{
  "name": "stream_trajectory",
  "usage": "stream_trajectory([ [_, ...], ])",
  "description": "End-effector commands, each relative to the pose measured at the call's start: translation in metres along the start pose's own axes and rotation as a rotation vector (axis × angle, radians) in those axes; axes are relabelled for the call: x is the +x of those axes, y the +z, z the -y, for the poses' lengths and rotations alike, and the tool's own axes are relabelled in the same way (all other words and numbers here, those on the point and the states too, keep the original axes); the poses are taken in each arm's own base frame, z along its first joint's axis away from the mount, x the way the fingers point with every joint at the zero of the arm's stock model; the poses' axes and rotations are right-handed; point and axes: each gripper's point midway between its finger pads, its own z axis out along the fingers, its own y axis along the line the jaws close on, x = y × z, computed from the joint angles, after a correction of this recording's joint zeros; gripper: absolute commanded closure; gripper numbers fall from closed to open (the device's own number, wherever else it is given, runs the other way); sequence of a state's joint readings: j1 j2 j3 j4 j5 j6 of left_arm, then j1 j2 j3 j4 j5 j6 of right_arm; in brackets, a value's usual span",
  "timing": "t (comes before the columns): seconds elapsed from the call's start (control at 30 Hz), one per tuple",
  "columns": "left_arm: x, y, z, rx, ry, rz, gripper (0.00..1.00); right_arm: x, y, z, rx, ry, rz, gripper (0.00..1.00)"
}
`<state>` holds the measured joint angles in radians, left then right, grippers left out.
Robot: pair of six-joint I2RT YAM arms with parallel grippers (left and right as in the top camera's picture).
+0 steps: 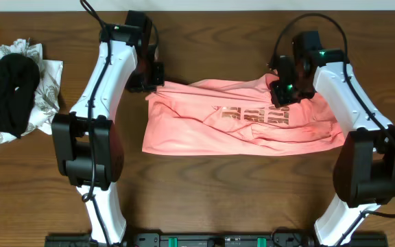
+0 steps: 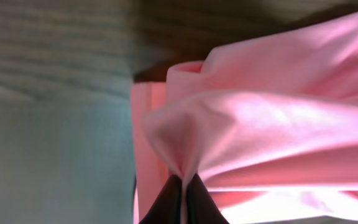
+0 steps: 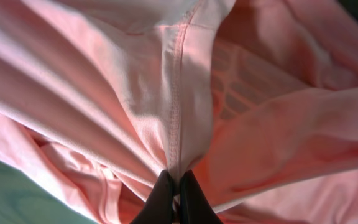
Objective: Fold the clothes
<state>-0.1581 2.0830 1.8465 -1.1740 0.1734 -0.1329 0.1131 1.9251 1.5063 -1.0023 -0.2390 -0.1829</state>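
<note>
Two pinches on pink T-shirt (image 1: 204,130), ctr of overhead frame: left gripper (image 2: 182,185) closed on its upper-L corner, right gripper (image 3: 174,182) closed on seam fold, upper R.

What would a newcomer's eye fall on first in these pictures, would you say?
The salmon-pink T-shirt lies rumpled on the table, dark lettering up. The left tool and right tool each pinch a fold near its far edge. A heap of black and patterned cloth sits at the far left.

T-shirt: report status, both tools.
Left tool shut on T-shirt edge. Right tool shut on its seam. Shirt rumpled, not folded. Spare cloth pile far left, apart.
</note>
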Motion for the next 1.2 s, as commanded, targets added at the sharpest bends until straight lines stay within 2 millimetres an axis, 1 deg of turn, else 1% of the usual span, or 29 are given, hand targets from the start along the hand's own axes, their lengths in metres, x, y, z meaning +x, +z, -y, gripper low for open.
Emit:
stream_trajectory([
  [0.0,0.003,-0.007,-0.002,0.0,-0.072,-0.007,0.94,-0.001,-0.005,-0.005,-0.005,0.003,0.005,0.99],
  [0.13,0.012,-0.005,-0.004,-0.009,-0.079,-0.044,0.94,0.005,-0.002,-0.005,-0.008,0.008,-0.015,0.99],
  [0.4,0.024,0.004,-0.008,-0.02,-0.085,-0.09,0.94,0.024,0.013,-0.005,-0.017,0.02,-0.066,0.99],
  [0.6,0.036,0.014,-0.011,-0.031,-0.091,-0.135,0.94,0.044,0.029,-0.004,-0.026,0.033,-0.112,0.99],
  [0.73,0.042,0.019,-0.013,-0.036,-0.093,-0.156,0.94,0.054,0.034,-0.005,-0.03,0.039,-0.138,0.99],
  [0.83,0.049,0.024,-0.015,-0.041,-0.096,-0.178,0.94,0.057,0.036,-0.005,-0.032,0.042,-0.147,0.99],
  [0.97,0.056,0.033,-0.017,-0.046,-0.098,-0.2,0.94,0.056,0.036,-0.004,-0.03,0.04,-0.139,0.99],
  [1.07,0.059,0.038,-0.019,-0.048,-0.099,-0.207,0.94,0.054,0.037,-0.004,-0.029,0.038,-0.134,0.99],
  [1.17,0.059,0.039,-0.019,-0.048,-0.099,-0.207,0.94,0.054,0.037,-0.004,-0.029,0.038,-0.133,0.99],
])
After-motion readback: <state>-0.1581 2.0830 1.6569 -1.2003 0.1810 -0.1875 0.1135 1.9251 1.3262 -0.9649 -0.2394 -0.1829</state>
